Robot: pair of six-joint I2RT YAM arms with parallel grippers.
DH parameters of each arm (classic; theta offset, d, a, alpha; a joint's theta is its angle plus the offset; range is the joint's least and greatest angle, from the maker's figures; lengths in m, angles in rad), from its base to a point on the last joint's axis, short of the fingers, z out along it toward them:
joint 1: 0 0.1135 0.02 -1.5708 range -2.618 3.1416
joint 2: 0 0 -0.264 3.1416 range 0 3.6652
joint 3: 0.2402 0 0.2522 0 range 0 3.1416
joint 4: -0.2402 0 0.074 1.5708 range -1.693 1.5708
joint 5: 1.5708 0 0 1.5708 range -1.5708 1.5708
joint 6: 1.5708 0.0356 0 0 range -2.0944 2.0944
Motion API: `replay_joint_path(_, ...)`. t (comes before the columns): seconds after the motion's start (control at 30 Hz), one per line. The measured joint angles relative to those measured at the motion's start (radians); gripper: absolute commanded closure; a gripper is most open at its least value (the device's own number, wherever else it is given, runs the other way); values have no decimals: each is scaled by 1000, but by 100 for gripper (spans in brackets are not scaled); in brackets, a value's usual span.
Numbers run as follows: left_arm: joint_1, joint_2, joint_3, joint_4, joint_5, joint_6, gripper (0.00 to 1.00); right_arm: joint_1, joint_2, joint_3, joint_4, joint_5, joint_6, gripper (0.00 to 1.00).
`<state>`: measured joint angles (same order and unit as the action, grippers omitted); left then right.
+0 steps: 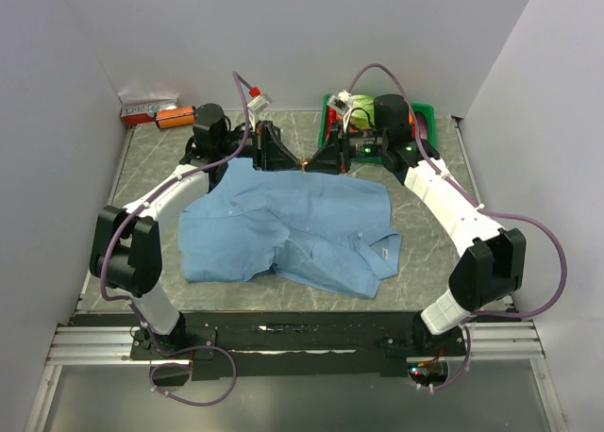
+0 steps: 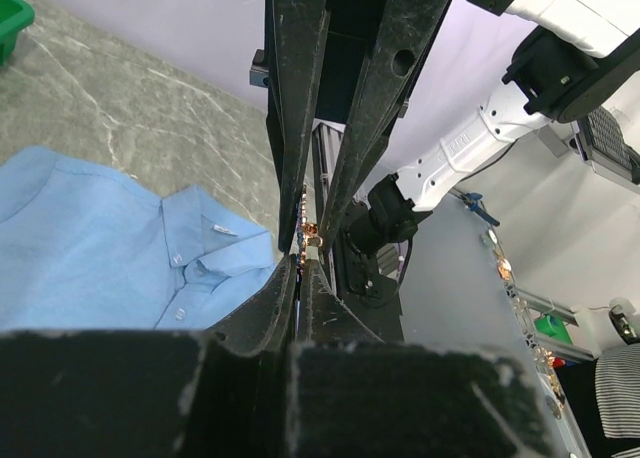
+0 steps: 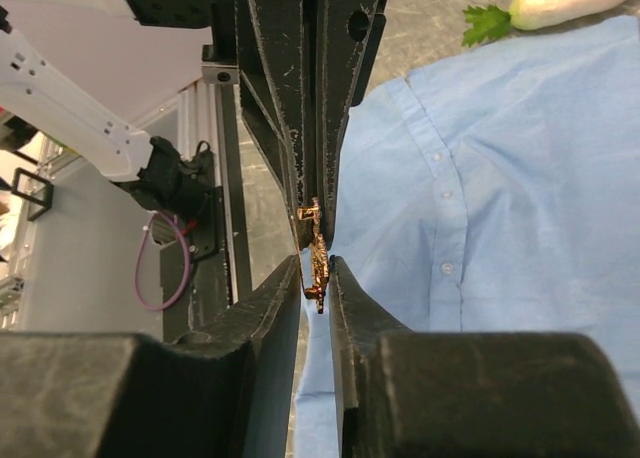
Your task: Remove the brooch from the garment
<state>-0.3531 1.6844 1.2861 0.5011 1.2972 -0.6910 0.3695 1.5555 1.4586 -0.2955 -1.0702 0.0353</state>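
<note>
Jaws around tiny coppery brooch (image 3: 317, 263)

No text, brand, number or sign can be read in any view. The garment (image 1: 293, 229) carries a small white neck label (image 1: 384, 249) near its 4 o'clock corner, and a red and white box (image 1: 146, 108) sits at 11 o'clock; print on both is too small.

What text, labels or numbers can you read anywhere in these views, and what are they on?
No text is legible.
Neck label on the shirt: white tag, print too small to read.
Small boxes at the table's far left corner: markings too blurred to read.
</note>
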Motion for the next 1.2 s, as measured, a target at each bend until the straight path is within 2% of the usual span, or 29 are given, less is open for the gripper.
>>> replay_joint_path(0.2,-1,-1,1,-32,-2,42,99,3,0,0,-11,25,7,80)
replay_joint_path(0.7,-10,-8,102,-346,-13,340,99,1,4,-4,-2,77,142,83)
replay_joint_path(0.83,-10,-8,106,-369,-24,373,99,-13,11,-13,23,77,214,79)
replay_joint_path(1.2,-16,-8,115,-388,-67,417,99,-41,35,-14,68,65,352,77)
